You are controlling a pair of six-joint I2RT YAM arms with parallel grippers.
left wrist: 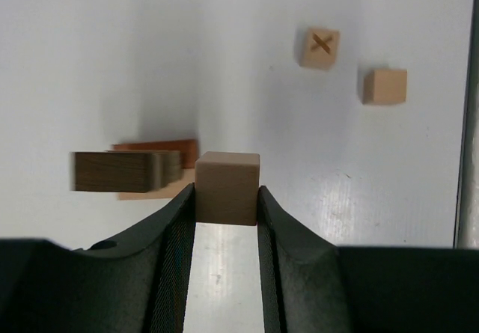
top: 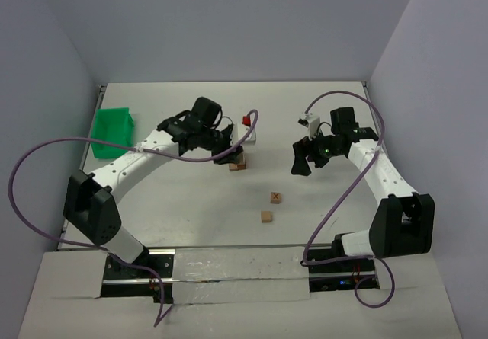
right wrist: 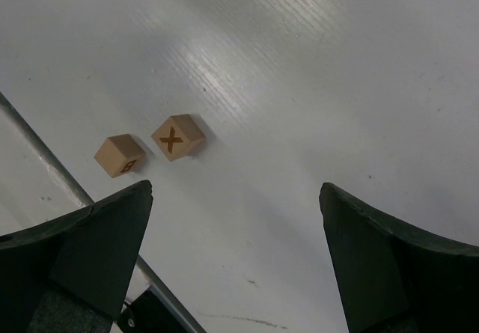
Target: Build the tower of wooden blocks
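My left gripper [top: 229, 151] is shut on a light-tan wooden cube [left wrist: 227, 187], held between both fingers right next to the tower [top: 238, 163]. In the left wrist view the tower shows from above as a dark brown block [left wrist: 120, 170] over a reddish-brown one [left wrist: 161, 150], just left of the held cube. A cube marked with an X [top: 275, 196] and a tan cube [top: 266, 217] with a letter on one side lie on the table in front of the tower; both also show in the right wrist view, the X cube [right wrist: 178, 136] and the other cube [right wrist: 120, 156]. My right gripper [top: 305, 157] is open and empty above the table.
A green plastic tray [top: 114, 129] stands at the back left. A small red piece [top: 246, 119] sits on a white part of my left arm's wrist. A metal rail [top: 229, 257] runs along the table's near edge.
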